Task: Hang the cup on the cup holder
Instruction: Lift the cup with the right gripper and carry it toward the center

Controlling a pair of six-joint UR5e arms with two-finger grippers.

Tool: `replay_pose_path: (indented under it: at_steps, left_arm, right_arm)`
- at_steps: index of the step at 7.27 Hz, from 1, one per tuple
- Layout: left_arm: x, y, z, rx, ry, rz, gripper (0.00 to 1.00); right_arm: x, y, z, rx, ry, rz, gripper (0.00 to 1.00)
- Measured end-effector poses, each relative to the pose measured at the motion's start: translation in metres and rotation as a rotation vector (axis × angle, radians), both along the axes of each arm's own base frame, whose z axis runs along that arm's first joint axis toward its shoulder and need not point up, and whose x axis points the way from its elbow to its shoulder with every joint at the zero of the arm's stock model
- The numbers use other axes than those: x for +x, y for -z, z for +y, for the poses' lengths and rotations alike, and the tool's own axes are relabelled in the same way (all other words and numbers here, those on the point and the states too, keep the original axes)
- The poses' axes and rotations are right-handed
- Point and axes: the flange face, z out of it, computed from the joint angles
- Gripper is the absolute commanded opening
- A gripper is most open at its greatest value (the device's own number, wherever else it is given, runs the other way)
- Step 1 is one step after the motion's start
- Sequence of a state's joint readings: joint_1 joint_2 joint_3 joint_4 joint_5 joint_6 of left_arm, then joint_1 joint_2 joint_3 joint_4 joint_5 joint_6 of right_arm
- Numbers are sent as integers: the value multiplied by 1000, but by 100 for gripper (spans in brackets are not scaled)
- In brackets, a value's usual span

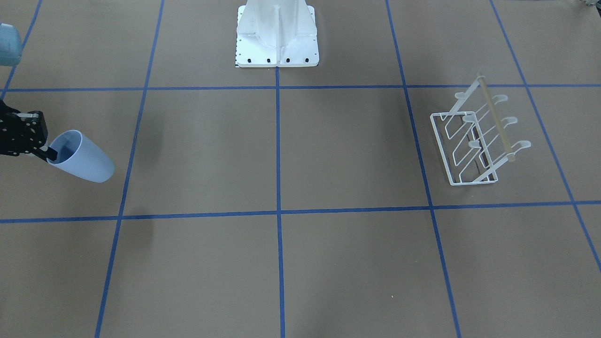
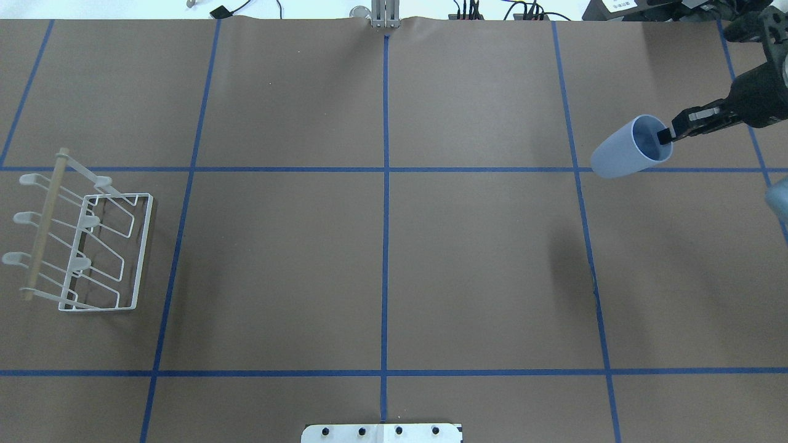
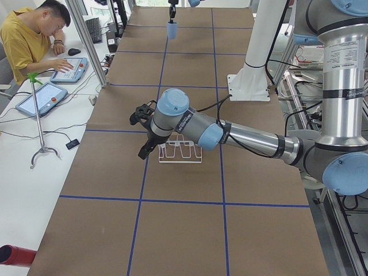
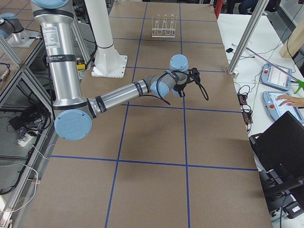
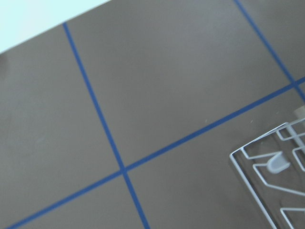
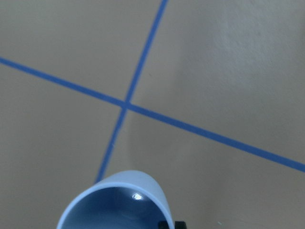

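We have the cup (image 2: 619, 157) pinched at its rim by the right gripper (image 2: 665, 136) — tilted, at the table's (image 2: 480, 277) right end — so the carry to the holder (image 2: 92, 246), well apart, and the hanging remain; whether the left gripper (image 3: 145, 145) is open we cannot tell.

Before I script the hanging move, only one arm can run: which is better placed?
Right: the right end effector grips the lifted cup by the rim. The left end effector is near the rack but has no cup.
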State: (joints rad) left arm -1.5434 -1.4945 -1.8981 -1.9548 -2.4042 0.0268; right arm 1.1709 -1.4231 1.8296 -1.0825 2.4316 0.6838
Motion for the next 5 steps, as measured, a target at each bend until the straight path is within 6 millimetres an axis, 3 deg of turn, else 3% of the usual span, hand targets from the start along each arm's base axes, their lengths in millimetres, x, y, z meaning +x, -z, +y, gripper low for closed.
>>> replay_pose_path:
  at_steps: [2, 5]
  left_arm:
    - [35, 46, -7, 2, 68, 169, 98]
    - [119, 139, -8, -129, 97, 553, 98]
  right_arm:
    - [-3, 33, 11, 6, -56, -159, 0]
    - [-11, 63, 41, 21, -69, -378, 0]
